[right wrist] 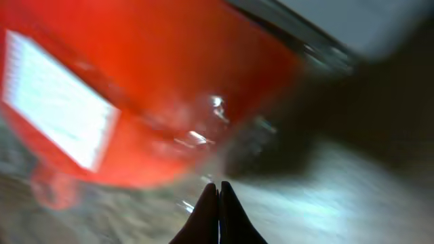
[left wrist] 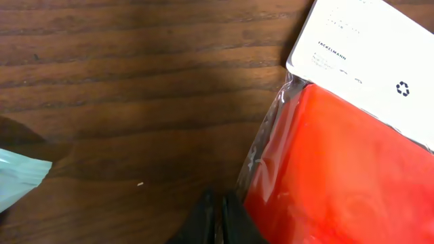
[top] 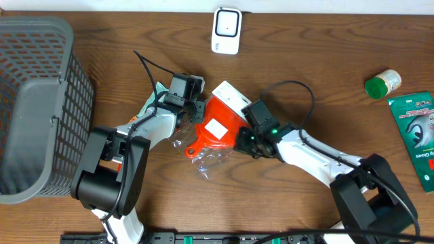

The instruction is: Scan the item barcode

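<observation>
Barely begun: orange-red plastic item in a clear bag with white card header (top: 225,114) lying mid-table between both arms, well apart from white scanner (top: 226,30); scanning yet to do. Left gripper (left wrist: 217,213) and right gripper (right wrist: 218,203) shut on opposite sides of the item, hold unclear. One item, one scanner, one grey mesh basket (top: 41,41), one green-capped bottle (top: 382,84), two green packets (top: 417,132).
</observation>
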You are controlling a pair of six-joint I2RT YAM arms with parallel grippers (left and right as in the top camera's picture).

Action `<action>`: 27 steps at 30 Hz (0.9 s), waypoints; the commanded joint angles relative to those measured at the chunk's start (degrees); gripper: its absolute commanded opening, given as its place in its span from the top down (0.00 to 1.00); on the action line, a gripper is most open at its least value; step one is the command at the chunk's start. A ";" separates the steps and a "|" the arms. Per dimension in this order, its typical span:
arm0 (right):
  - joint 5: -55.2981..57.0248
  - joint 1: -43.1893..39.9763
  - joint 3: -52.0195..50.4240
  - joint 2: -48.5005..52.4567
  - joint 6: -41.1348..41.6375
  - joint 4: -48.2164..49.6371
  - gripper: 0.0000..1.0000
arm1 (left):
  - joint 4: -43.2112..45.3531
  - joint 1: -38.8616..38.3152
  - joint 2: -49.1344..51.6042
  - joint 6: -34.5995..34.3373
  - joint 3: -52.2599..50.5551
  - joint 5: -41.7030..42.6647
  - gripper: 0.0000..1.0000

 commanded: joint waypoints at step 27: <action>4.48 -0.94 -0.07 1.75 1.05 -3.65 0.99 | -3.06 -0.33 1.46 1.42 -0.79 0.94 0.93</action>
